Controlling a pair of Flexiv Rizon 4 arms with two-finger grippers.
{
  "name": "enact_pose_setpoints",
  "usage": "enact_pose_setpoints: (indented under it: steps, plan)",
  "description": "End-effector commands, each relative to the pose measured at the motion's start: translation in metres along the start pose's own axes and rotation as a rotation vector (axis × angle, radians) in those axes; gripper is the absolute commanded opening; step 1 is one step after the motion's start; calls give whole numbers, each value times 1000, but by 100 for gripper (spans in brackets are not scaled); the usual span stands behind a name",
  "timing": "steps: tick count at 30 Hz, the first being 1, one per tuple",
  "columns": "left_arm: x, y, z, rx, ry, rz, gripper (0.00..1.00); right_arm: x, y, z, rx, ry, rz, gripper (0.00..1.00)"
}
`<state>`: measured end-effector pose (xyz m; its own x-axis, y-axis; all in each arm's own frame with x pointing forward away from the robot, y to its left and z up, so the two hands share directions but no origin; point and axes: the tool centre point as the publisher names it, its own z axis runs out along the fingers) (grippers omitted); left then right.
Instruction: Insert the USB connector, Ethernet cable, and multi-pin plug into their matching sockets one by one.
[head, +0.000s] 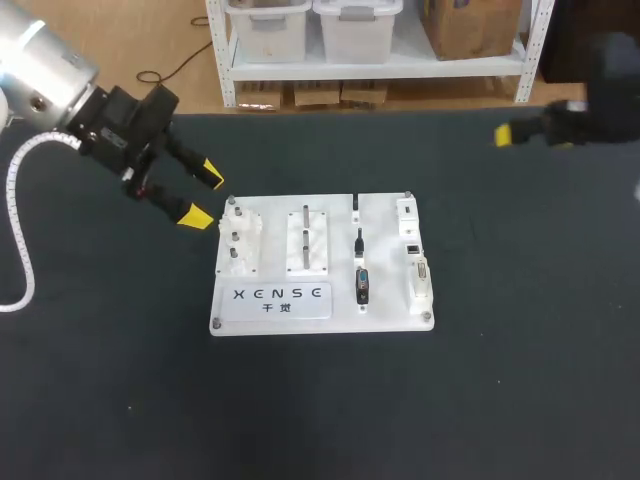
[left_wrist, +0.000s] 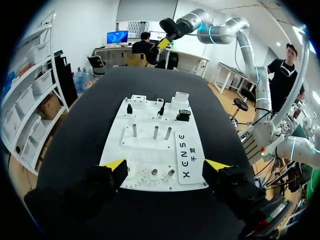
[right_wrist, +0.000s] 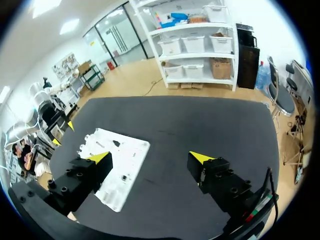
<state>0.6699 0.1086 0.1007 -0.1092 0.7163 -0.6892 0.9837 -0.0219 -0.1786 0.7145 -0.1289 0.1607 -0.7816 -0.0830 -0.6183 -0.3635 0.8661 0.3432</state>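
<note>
A white board (head: 385, 255) lies mid-table. Three black plugs stand in a column on it: a small one (head: 355, 205) at the far end, a thin one (head: 358, 243) in the middle, and the wide multi-pin plug (head: 362, 286) nearest. Their sockets (head: 412, 247) line the board's right edge. My left gripper (head: 203, 194) hovers open just off the board's left far corner, holding nothing. In the left wrist view the board (left_wrist: 145, 127) lies ahead of the open left gripper (left_wrist: 165, 164). My right gripper (head: 540, 120) is high at the far right, open and empty, with the board (right_wrist: 131, 150) off to its side.
On the board's left part stand white fixtures with pegs (head: 238, 240) and a flat plate with three metal pegs. Dark table cloth (head: 500, 350) surrounds the board on all sides.
</note>
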Motion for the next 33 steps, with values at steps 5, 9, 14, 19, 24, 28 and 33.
enact_pose_setpoints:
  steps: [5,9,14,19,24,28,33]
  plan:
    - [1,1,0,3,-1,2,100,-27,67,74,192,136,37,100]
    - [1,1,0,3,-1,2,100,-24,90,101,244,205,49,100]
    - [1,1,0,3,-1,2,100,-14,101,127,321,287,90,100]
    - [1,1,0,3,-1,2,100,-4,107,148,373,333,114,100]
    - [1,1,0,3,-1,2,100,2,111,166,429,364,128,100]
    - [1,1,0,3,-1,2,100,8,111,178,460,383,152,100]
    - [1,1,0,3,-1,2,100,23,111,183,467,398,189,100]
